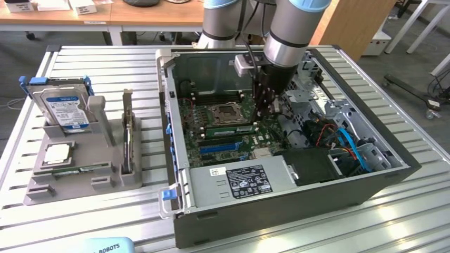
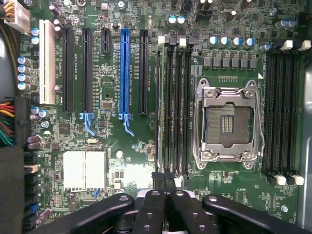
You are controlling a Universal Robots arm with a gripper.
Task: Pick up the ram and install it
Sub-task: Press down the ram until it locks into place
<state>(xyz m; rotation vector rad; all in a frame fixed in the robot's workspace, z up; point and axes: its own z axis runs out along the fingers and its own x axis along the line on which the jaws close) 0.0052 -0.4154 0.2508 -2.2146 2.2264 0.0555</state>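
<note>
Motherboard (image 2: 126, 161) below, ram (image 1: 226, 129) lengthwise slotted.

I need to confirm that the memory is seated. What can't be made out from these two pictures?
- Exterior view: whether the black gripper touches the long green ram stick. The gripper's own body hides the contact point.
- Wrist view: the near ends of the black memory slots, covered by the shut fingertips.
- Exterior view: print on the silver power supply's label, too small to read.
</note>
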